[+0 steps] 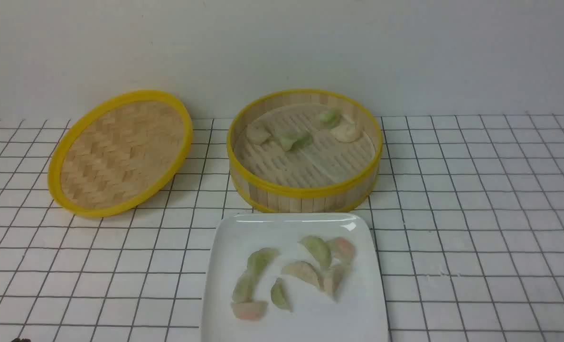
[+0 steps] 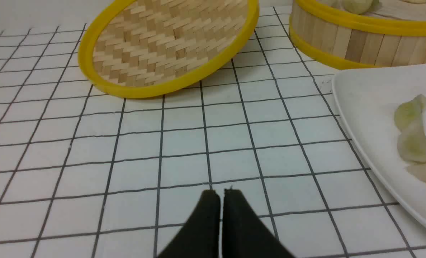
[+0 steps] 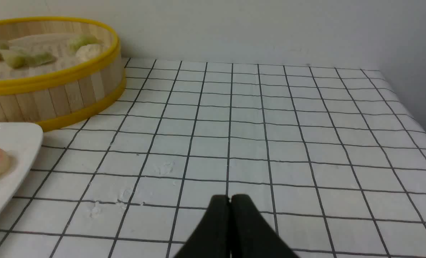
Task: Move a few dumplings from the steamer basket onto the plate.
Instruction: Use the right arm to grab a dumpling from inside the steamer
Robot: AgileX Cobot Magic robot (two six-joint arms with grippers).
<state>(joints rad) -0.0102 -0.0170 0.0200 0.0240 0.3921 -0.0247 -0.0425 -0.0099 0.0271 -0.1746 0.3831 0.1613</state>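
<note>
The bamboo steamer basket (image 1: 305, 192) stands at the back centre with several dumplings (image 1: 294, 139) on its slotted liner. In front of it the white plate (image 1: 225, 247) holds several dumplings (image 1: 316, 250), pale green and pinkish. Neither gripper shows in the front view. My left gripper (image 2: 221, 191) hovers over the gridded cloth, to the left of the plate (image 2: 360, 107), shut and empty. My right gripper (image 3: 230, 197) hangs over the cloth to the right of the plate (image 3: 23, 139) and the steamer basket (image 3: 55, 96), shut with nothing in it.
The woven yellow-rimmed lid (image 1: 120, 152) lies tilted at the back left, beside the basket. A white wall runs behind the table. In the right wrist view the table's right edge (image 3: 413, 111) meets a wall.
</note>
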